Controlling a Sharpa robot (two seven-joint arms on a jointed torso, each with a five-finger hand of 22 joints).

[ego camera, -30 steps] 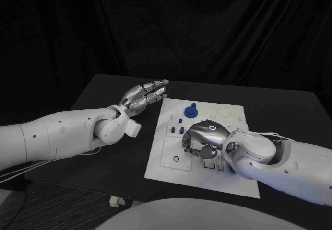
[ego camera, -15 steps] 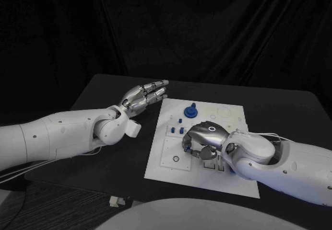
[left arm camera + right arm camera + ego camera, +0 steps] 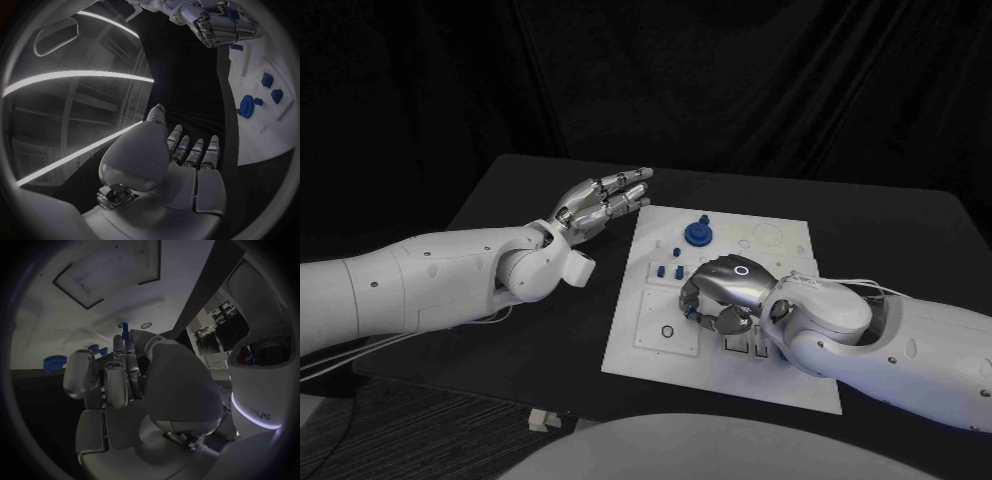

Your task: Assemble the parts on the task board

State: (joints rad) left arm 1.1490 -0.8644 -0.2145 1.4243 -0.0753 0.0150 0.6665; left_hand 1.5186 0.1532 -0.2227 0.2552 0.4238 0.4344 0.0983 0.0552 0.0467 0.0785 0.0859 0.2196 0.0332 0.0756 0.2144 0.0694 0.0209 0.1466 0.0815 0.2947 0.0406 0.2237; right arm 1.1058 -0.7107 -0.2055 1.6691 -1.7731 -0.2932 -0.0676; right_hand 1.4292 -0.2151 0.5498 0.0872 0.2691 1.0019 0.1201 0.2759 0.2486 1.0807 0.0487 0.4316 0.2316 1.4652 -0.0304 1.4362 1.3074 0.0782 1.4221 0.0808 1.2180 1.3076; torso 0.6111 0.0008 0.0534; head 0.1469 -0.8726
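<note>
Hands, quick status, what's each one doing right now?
Left hand: open, fingers extended, holding nothing, beside the task board.
Right hand: fingers curled over the board; whether it holds a part cannot be told.

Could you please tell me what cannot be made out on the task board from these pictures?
- Head view: right hand covers the task board middle; what lies under it is hidden.
- Right wrist view: a blue part shows by the fingers; grip uncertain.
- Left wrist view: the board is cut off by the circle's rim.

Lab: black-draped table point(image 3: 531, 330), white task board point(image 3: 776, 385).
</note>
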